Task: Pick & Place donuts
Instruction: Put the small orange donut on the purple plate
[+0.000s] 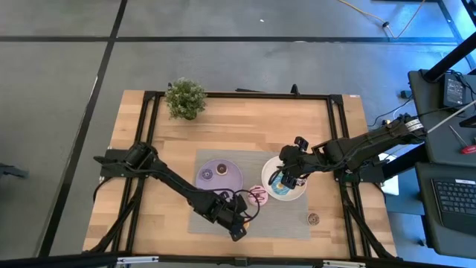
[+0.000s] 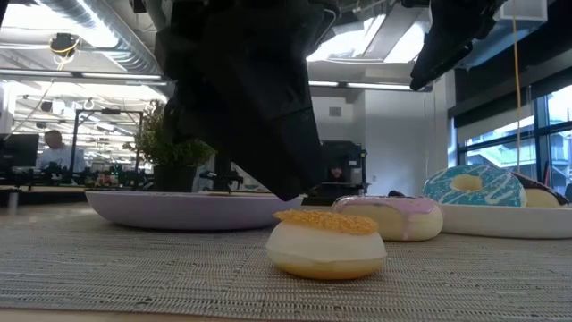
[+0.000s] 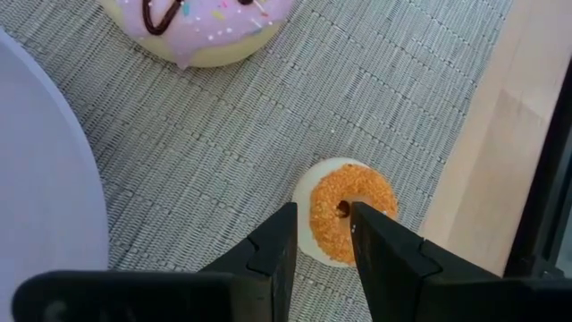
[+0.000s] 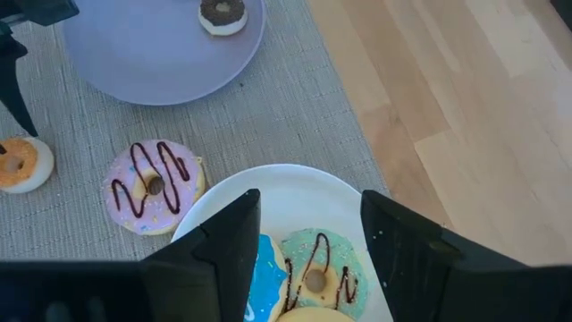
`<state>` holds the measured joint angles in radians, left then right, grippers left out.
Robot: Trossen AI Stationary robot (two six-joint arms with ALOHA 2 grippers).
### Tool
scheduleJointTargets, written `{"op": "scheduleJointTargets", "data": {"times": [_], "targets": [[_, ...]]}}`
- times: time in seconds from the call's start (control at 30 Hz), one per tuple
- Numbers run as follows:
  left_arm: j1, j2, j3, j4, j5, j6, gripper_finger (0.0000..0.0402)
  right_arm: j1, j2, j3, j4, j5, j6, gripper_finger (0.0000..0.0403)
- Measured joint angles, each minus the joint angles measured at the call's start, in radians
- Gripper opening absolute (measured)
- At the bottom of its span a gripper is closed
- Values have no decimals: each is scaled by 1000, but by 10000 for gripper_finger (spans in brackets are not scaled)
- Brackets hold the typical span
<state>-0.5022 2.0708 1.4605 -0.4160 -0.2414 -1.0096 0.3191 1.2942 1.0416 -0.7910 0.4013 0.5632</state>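
Orange-topped and cream-sided, the mini donut (image 3: pixel 344 211) lies flat on the woven grey mat (image 3: pixel 223 143) near the desk's (image 1: pixel 245 119) front edge, just beside the pink donut (image 4: pixel 152 186), which also rests on the mat. Your left pincer (image 3: pixel 323 234) hovers right over the mini with its fingers set narrowly apart, holding nothing. The gap looks smaller than the donut, so you would likely need to widen before descending.

It looks like a light, smooth toy, probably stiff enough to squeeze but easy to skid on the weave. Take it across the cream sides, low on the body, rather than pinching the crumbly-looking top.

Your right pincer (image 4: pixel 308 241) hangs wide over the white plate (image 4: pixel 295 192), empty, above the blue donut (image 4: pixel 268 282) and green donut (image 4: pixel 317 273). A chocolate mini (image 4: pixel 222 13) sits on the lilac plate (image 4: pixel 134 63).
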Motion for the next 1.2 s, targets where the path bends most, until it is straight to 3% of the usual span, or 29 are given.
{"op": "scheduleJointTargets", "data": {"times": [0.97,1.2], "targets": [[2,71,2,49,53,-55,101,0,0,0,0,0,3,197],[8,71,2,53,75,-66,71,0,0,0,0,-1,4,197]]}}
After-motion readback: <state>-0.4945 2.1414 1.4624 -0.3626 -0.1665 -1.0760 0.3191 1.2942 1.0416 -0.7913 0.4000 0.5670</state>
